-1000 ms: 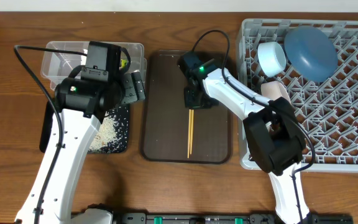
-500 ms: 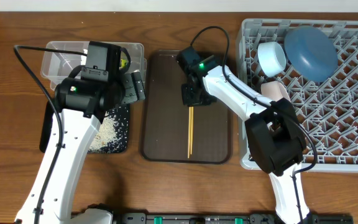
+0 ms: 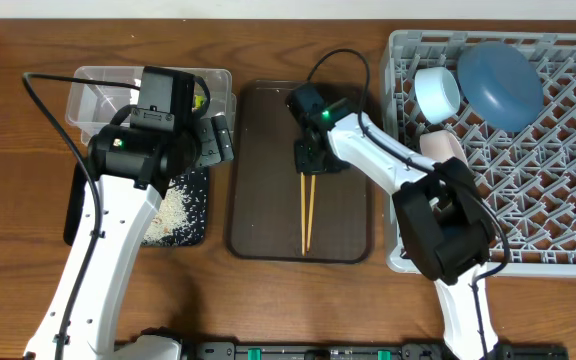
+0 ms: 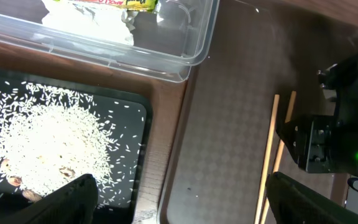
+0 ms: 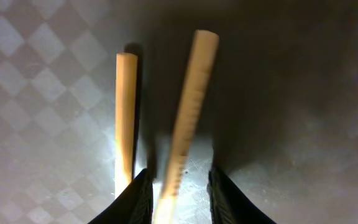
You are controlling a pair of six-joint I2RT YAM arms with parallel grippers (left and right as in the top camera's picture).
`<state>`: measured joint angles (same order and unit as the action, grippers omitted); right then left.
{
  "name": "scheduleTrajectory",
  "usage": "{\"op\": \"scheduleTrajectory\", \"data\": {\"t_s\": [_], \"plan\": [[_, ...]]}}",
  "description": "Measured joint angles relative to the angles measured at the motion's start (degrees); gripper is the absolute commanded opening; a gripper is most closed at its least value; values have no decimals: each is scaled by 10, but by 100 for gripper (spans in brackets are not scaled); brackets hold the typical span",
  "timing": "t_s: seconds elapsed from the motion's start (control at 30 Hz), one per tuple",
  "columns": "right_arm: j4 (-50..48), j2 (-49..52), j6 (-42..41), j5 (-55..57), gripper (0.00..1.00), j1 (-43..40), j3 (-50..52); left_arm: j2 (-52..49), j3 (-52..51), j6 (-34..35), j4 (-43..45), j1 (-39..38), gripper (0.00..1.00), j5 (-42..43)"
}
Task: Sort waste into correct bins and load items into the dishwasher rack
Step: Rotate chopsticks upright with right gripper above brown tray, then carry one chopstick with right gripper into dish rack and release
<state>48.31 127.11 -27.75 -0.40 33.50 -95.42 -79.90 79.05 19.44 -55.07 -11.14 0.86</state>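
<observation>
The pair of wooden chopsticks (image 3: pixel 306 210) lies on the dark brown tray (image 3: pixel 258 180), splayed in a narrow V. My right gripper (image 3: pixel 309 165) is low over their far ends. In the right wrist view its jaws (image 5: pixel 179 199) stand a little apart around one chopstick (image 5: pixel 188 112), with tray showing beside it, so it is open. The other chopstick (image 5: pixel 125 118) lies just outside the left finger. My left gripper (image 4: pixel 179 199) hangs open and empty over the edge between the black tub (image 4: pixel 143 155) and the tray.
The clear tub (image 3: pixel 88 85) holds white tissue (image 4: pixel 86 22) and a snack wrapper (image 4: pixel 114 3). Rice scraps (image 3: pixel 168 210) fill the black tub. The grey rack (image 3: pixel 568 200) on the right holds a dark blue plate (image 3: pixel 500 85), a light blue bowl (image 3: pixel 436 92) and a small cup (image 3: pixel 440 148).
The right gripper's jaws have widened slightly, and the chopsticks now lie spread apart in a V instead of close together. The left arm has not moved.
</observation>
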Motion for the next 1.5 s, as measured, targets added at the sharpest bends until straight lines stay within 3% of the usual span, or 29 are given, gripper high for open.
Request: {"op": "scheduleTrajectory", "data": {"t_s": [0.17, 0.3, 0.37, 0.67, 0.83, 1.1, 1.27, 1.5], "plan": [[-11, -7, 0, 0, 24, 0, 13, 0, 0, 0, 0, 0, 89, 0], [-17, -9, -4, 3, 6, 0, 21, 0, 0, 0, 0, 0, 89, 0], [-24, -13, -11, 6, 1, 1, 28, 0, 0, 0, 0, 0, 89, 0], [-22, -18, -22, 3, 1, 1, 31, 0, 0, 0, 0, 0, 89, 0], [51, -30, 0, -24, 1, -10, -1, 0, 0, 0, 0, 0, 89, 0], [180, -196, 38, -3, 1, -104, -113, 0, 0, 0, 0, 0, 89, 0], [275, -287, -29, 73, 1, -216, -128, 0, 0, 0, 0, 0, 89, 0], [317, -281, -200, 169, 1, -344, -78, 0, 0, 0, 0, 0, 89, 0]]}}
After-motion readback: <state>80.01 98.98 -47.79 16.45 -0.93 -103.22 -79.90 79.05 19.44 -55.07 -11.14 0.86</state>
